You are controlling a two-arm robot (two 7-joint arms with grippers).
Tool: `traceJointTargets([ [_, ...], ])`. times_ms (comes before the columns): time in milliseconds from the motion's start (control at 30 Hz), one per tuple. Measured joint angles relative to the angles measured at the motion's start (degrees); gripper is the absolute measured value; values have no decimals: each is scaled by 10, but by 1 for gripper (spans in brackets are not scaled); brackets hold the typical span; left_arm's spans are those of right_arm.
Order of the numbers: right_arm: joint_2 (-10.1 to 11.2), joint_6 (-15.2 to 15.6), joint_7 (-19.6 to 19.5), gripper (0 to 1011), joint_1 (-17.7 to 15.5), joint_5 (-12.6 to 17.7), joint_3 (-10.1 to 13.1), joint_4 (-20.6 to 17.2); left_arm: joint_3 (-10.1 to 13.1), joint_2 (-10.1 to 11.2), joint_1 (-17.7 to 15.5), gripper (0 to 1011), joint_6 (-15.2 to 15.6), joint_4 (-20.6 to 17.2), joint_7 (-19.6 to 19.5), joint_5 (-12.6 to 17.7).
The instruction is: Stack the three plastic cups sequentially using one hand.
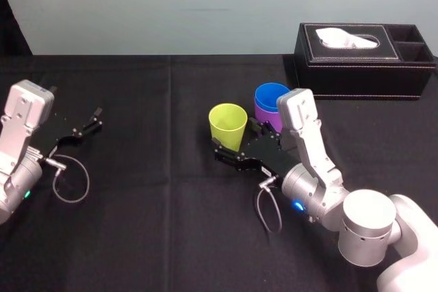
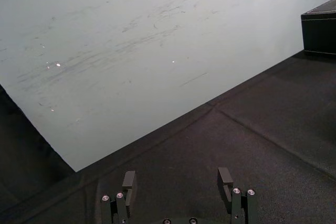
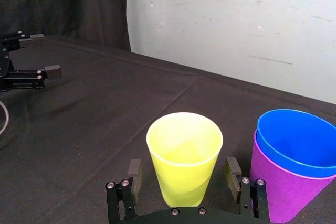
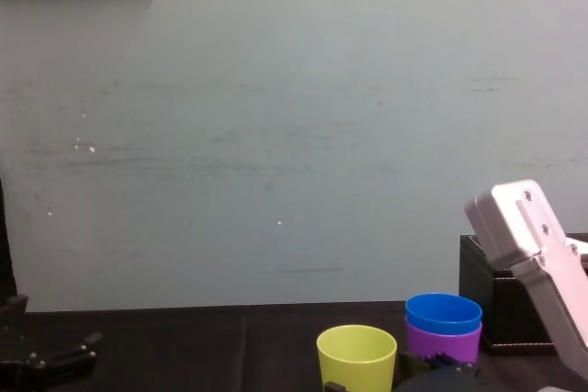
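Note:
The yellow-green cup stands upright near the middle of the black table. My right gripper is open, one finger on each side of this cup's lower half, with a small gap at each. Just to its right, the blue cup sits nested inside the purple cup. My left gripper rests open and empty at the table's left.
A black tissue box stands at the back right, close behind the nested cups. A grey cable loop lies by the left arm. A pale wall rises behind the table's far edge.

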Motion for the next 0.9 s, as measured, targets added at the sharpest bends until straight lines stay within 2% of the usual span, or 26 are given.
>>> traceJointTargets([
  [900,-18,5,-4,1000,23,-9,2,34,0,0,0,1011,0,0,0,0],
])
